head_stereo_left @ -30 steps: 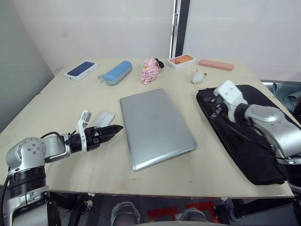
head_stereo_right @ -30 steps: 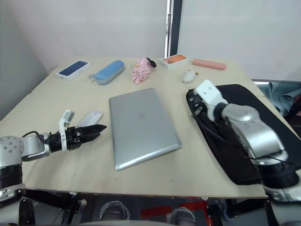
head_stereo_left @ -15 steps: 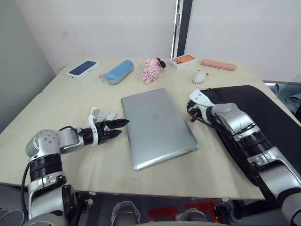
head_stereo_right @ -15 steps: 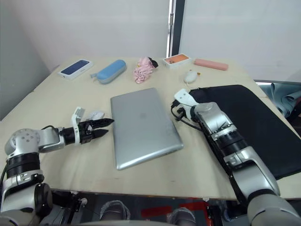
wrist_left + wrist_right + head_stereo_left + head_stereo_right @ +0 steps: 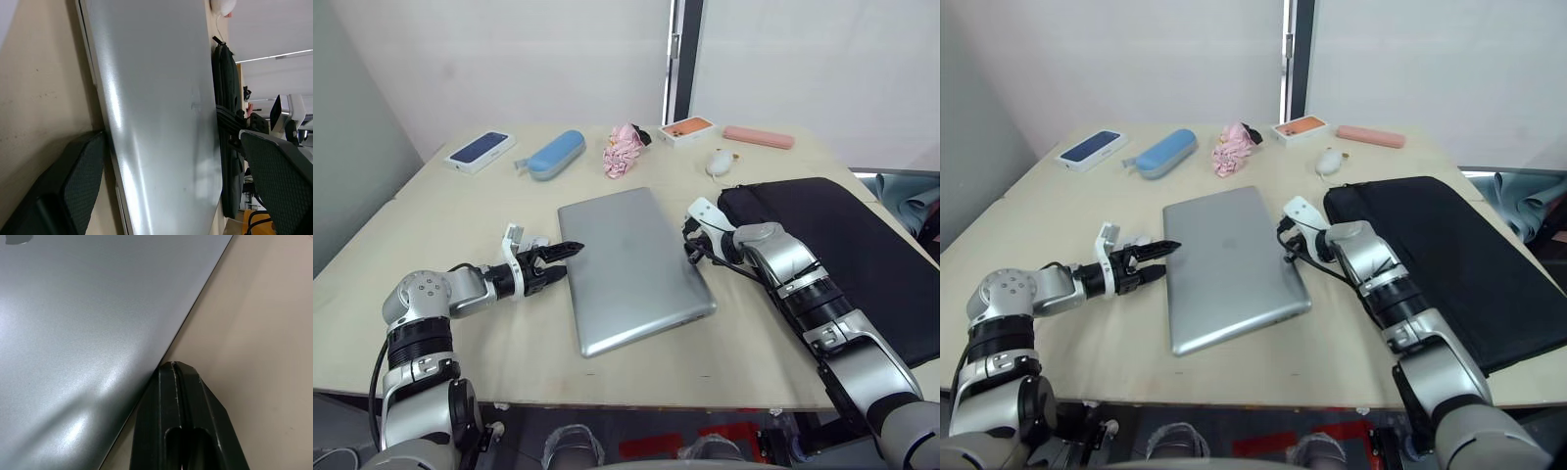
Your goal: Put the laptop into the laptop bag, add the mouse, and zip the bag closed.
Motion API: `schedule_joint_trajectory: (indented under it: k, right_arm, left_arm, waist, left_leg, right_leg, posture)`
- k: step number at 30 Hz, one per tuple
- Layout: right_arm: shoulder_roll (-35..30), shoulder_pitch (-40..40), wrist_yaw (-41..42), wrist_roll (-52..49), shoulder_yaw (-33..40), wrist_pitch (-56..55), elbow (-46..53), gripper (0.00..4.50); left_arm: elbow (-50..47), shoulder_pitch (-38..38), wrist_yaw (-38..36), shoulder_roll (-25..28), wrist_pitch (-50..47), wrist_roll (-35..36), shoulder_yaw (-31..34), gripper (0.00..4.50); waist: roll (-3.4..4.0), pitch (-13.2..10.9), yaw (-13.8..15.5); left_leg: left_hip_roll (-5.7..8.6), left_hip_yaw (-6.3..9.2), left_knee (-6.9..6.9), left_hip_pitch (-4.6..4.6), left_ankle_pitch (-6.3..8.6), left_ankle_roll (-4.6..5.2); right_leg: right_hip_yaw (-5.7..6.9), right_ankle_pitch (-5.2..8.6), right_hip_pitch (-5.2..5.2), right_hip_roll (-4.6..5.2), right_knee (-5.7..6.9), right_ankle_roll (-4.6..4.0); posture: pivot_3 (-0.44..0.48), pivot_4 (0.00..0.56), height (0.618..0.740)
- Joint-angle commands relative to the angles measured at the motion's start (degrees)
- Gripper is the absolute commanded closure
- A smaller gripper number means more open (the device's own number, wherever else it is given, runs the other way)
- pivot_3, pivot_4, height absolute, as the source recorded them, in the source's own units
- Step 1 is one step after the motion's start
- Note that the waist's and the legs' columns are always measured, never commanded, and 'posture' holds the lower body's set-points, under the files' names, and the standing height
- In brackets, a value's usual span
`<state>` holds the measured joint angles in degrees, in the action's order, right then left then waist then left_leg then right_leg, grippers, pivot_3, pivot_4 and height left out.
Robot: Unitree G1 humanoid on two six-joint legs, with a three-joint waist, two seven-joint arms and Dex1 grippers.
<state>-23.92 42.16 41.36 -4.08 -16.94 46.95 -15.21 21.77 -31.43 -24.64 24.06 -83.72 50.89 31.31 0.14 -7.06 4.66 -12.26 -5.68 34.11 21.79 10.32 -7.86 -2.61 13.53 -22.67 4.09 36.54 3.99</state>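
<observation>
The silver laptop (image 5: 631, 264) lies shut on the table, with the black laptop bag (image 5: 847, 245) flat to its right. My left gripper (image 5: 563, 260) is open at the laptop's left edge. In the left wrist view (image 5: 171, 181) one finger is on the table beside the edge and the other is over the lid. A bit of the white mouse (image 5: 537, 242) shows just behind that gripper. My right gripper (image 5: 689, 250) is shut, and its tip (image 5: 178, 369) presses against the laptop's right edge, between laptop and bag.
Along the far side of the table lie a blue phone box (image 5: 481, 148), a blue case (image 5: 556, 153), a pink cloth (image 5: 625, 150), an orange phone box (image 5: 690, 128), a pink case (image 5: 759, 137) and a white duck-like toy (image 5: 720, 162).
My right gripper has come off the bag and moved left to the laptop's right edge. My left gripper has moved right to the laptop's left edge, covering most of the mouse.
</observation>
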Motion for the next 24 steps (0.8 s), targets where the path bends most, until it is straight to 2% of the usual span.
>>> schedule_joint_trajectory:
  k: [1,10,15,18,24]
  right_arm:
    - [2.4,-1.3,2.0,-2.1,-0.8,0.8,3.1,4.46]
    - [2.8,-3.4,4.3,-4.1,0.2,4.4,9.3,4.46]
    - [2.1,-3.9,4.2,-3.4,0.8,4.4,9.0,4.46]
    - [2.0,-3.8,4.3,-3.4,1.2,4.4,9.0,4.5]
    - [2.3,-3.9,4.4,-3.3,1.2,4.2,9.1,4.5]
  left_arm:
    - [3.0,2.0,0.6,-2.5,-1.3,-2.6,-4.2,0.0]
    - [-1.2,2.9,-1.7,-4.7,-6.7,-1.0,-7.9,0.0]
    - [-2.1,1.5,-2.1,-6.0,-8.3,-0.8,-7.0,0.0]
    - [-1.8,0.4,-2.1,-6.1,-8.6,-1.1,-6.3,0.73]
    - [-2.1,-1.0,-2.5,-6.1,-8.8,-0.3,-7.4,2.93]
  waist:
    - [0.02,0.2,0.0]
    - [0.08,0.5,0.4]
    - [0.09,0.5,0.6]
    - [0.08,0.5,0.6]
    - [0.17,0.5,0.6]
  left_leg:
    - [0.0,0.0,-0.02,0.01,0.0,0.0]
    - [0.0,0.04,-0.4,0.09,0.0,-0.01]
    - [0.02,0.15,-0.61,0.11,0.0,-0.01]
    - [0.04,0.28,-0.69,0.1,0.0,-0.01]
    - [0.04,0.31,-0.92,0.09,-0.03,-0.09]
  right_leg:
    - [0.01,0.0,0.01,0.0,-0.05,0.0]
    - [0.21,-0.03,0.12,0.02,-0.67,0.04]
    - [0.41,-0.19,0.24,0.04,-1.04,0.3]
    - [0.58,-0.18,0.4,0.07,-1.27,0.27]
    - [0.66,-0.19,0.4,0.06,-1.33,0.29]
  posture:
    - [0.0,0.15,0.74]
    - [0.0,0.15,0.74]
    - [0.0,0.15,0.74]
    - [0.0,0.15,0.74]
    - [0.0,0.15,0.74]
